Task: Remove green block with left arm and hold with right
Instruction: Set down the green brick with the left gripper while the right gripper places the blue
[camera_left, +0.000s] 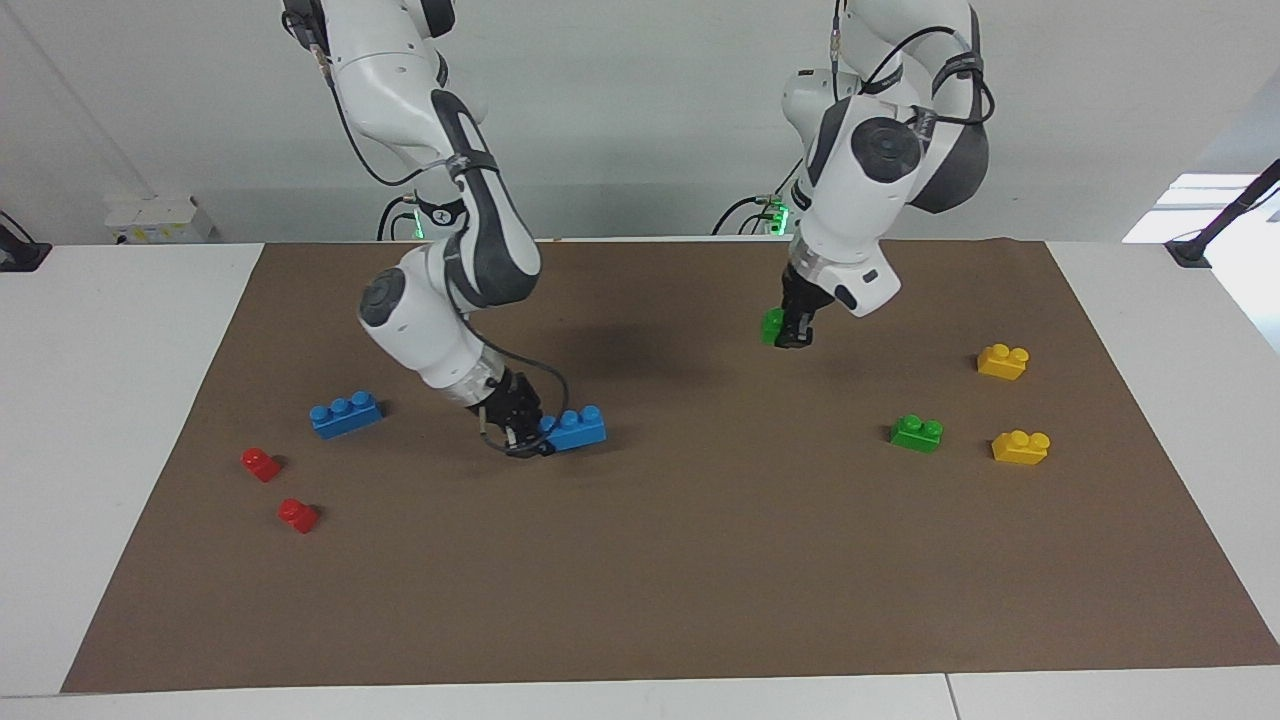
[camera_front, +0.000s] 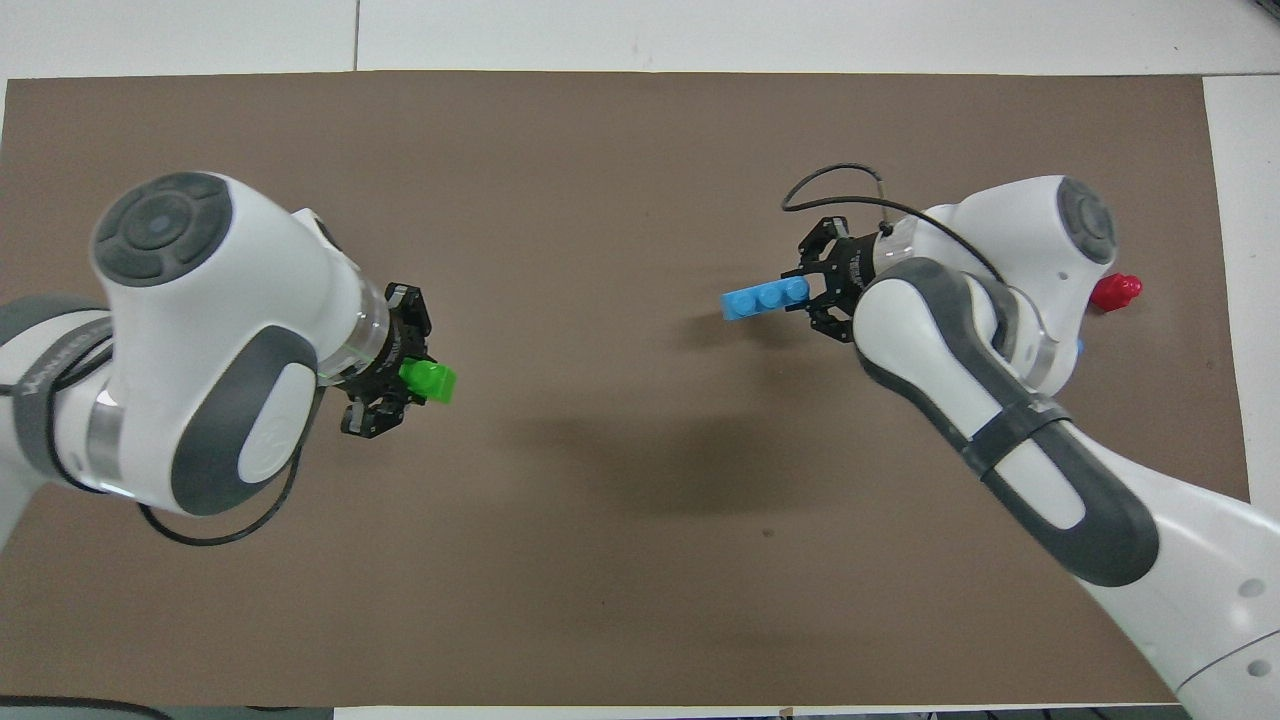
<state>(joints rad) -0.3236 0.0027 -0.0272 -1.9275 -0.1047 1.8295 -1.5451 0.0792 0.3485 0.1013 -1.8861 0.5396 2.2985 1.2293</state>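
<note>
My left gripper (camera_left: 796, 336) is shut on a small green block (camera_left: 773, 326) and holds it in the air over the mat, toward the left arm's end; the gripper (camera_front: 392, 388) and block (camera_front: 430, 380) also show in the overhead view. My right gripper (camera_left: 533, 436) is shut on one end of a blue brick (camera_left: 577, 428), low at the mat near the table's middle; the overhead view shows this gripper (camera_front: 818, 295) and brick (camera_front: 764, 298) too. A second green block (camera_left: 917, 432) lies on the mat, farther from the robots than the held one.
A brown mat (camera_left: 640, 580) covers the table. Two yellow bricks (camera_left: 1003, 360) (camera_left: 1020, 446) lie beside the second green block. A blue three-stud brick (camera_left: 345, 413) and two red pieces (camera_left: 261, 463) (camera_left: 298, 514) lie toward the right arm's end.
</note>
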